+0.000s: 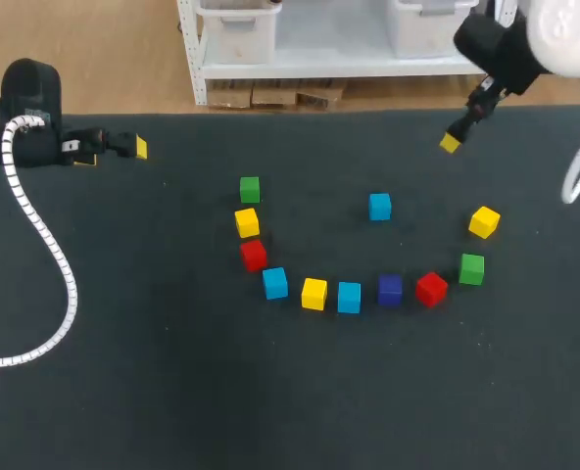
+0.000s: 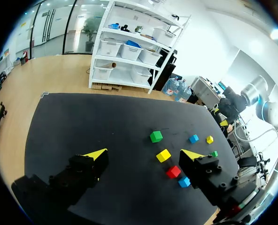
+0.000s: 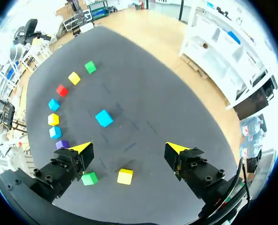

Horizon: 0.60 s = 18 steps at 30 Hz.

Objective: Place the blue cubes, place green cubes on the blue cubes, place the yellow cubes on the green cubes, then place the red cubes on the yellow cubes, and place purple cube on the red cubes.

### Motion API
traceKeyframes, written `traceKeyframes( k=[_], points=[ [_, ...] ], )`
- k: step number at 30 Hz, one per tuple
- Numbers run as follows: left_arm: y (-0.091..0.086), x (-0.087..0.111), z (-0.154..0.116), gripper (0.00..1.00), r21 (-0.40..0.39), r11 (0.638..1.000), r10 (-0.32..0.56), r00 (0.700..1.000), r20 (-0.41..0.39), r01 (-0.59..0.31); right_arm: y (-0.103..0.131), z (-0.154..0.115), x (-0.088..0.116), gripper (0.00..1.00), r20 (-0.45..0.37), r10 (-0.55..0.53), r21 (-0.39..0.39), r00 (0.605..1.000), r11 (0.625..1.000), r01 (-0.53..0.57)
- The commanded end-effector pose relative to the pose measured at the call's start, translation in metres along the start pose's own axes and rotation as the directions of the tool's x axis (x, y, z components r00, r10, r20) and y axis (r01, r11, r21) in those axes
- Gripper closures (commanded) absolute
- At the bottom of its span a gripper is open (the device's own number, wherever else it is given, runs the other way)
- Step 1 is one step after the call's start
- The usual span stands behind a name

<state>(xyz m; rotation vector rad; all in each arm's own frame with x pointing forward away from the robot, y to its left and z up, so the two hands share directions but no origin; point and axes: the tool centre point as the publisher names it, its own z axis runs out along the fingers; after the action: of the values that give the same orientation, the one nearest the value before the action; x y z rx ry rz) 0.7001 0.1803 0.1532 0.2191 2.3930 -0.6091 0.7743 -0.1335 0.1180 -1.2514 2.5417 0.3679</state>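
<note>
The black table top (image 1: 153,392) looks matt and faintly speckled. The small coloured cubes (image 1: 314,293) look smooth and evenly matt. The white corrugated plastic hose (image 1: 53,257) shines slightly.

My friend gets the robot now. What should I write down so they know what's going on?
Left gripper: open, empty, at the far left of the table.
Right gripper: open, empty, high over the right side, near a yellow cube.
Layout: eleven single pieces, ten in a curve with the purple cube among them, one blue cube apart inside it.
Done: nothing stacked.
Left: every layer, blue first.
</note>
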Motion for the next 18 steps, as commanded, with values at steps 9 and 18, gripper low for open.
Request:
traceKeyframes(
  k=[9, 18],
  points=[
    [0.004, 0.001, 0.0, 0.0, 0.016, 1.0, 0.004, 1.0, 0.007, -0.004, 0.0, -0.037, 0.021, 0.0, 0.287, 0.065, 0.032, 0.956, 0.996, -0.078],
    [0.004, 0.001, 0.0, 0.0, 0.016, 1.0, 0.004, 1.0, 0.007, -0.004, 0.001, -0.03, 0.032, 0.0, 0.267, 0.06, 0.06, 0.962, 0.995, -0.078]
  ],
)
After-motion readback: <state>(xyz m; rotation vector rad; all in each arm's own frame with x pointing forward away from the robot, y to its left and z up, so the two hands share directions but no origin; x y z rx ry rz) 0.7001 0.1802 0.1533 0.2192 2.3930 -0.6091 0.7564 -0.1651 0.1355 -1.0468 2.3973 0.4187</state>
